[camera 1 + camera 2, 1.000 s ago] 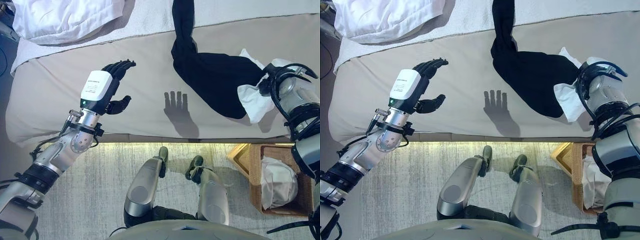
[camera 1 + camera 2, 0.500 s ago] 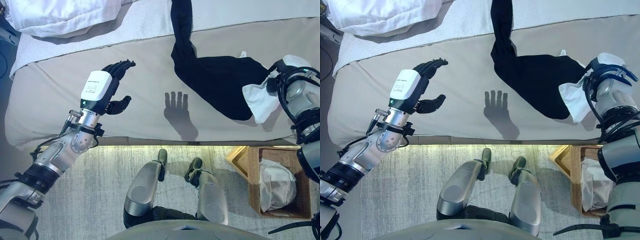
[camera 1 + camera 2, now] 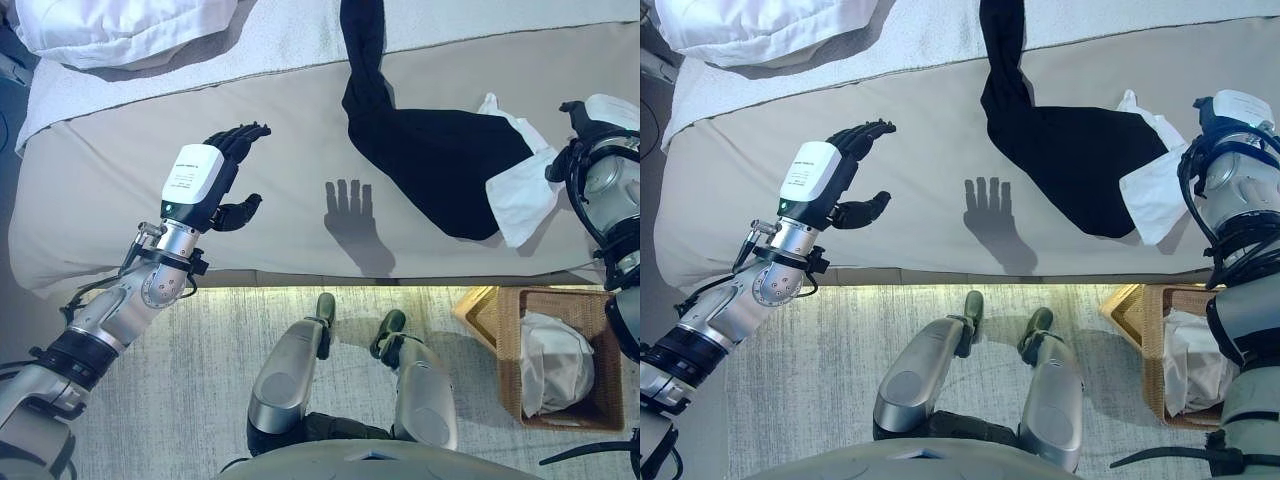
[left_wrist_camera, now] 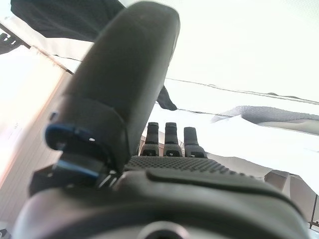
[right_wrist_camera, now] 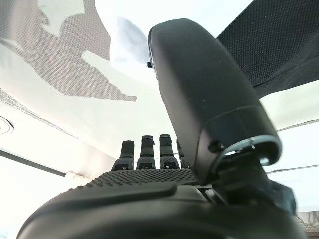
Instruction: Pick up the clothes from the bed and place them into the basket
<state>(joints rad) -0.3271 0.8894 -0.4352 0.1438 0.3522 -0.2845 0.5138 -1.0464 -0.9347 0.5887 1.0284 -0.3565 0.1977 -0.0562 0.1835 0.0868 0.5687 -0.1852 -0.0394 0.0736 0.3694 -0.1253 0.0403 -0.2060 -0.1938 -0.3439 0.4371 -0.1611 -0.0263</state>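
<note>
2 garments remain on the bed. Nearest me, the basket on the floor at my right holds a white bundle. My left hand hovers over bare sheet, fingers relaxed and empty, well apart from the clothes. My right hand sits at the white garment; its fingers extend straight, gripping nothing. Farther out lies the black garment, overlapping the white. Risk: lifting the white piece could drag the black off the edge.
</note>
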